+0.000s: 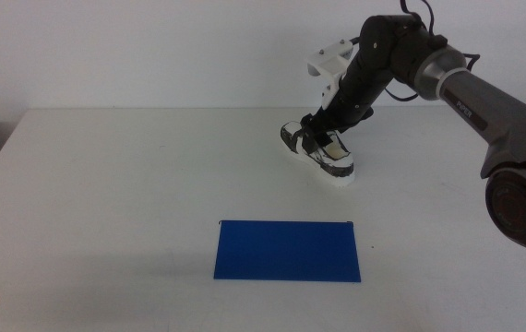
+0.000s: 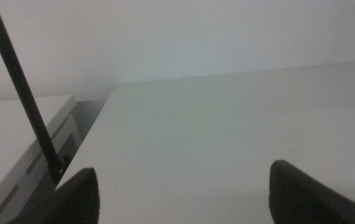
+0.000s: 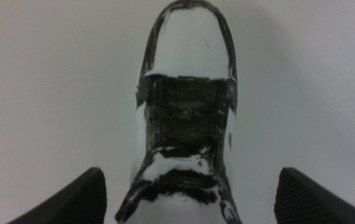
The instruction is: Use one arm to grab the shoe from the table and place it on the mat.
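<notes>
1. Middle view puts the shoe (image 1: 318, 150) on the white table (image 1: 106, 203) at about one o'clock from the picture's centre, well apart from the dark blue mat (image 1: 287, 250), which lies flat at roughly six o'clock from the shoe.

2. Its long axis runs on a slant — one end toward ten o'clock, the other toward four.

3. The right arm (image 1: 448, 83) reaches in from the right and bends down over the shoe; the right gripper (image 1: 326, 135) sits right at the shoe's upper, seemingly at the opening.

4. Right wrist view shows the shoe (image 3: 187, 118) centred between the two dark jaws, its length pointing straight away from the gripper (image 3: 190, 199). The jaws stand wide, one on either side and clear of the shoe — released, not yet clamped.

5. The relation that matters: the shoe lies directly below and between the jaws, so the next move is, I judge, a short descent and a squeeze across its width.

6. The left gripper (image 2: 184, 193) waits (only a dark tip shows at the middle view's bottom left corner), jaws spread over bare table, far from the shoe. The right arm is plainly the nearer.
</notes>
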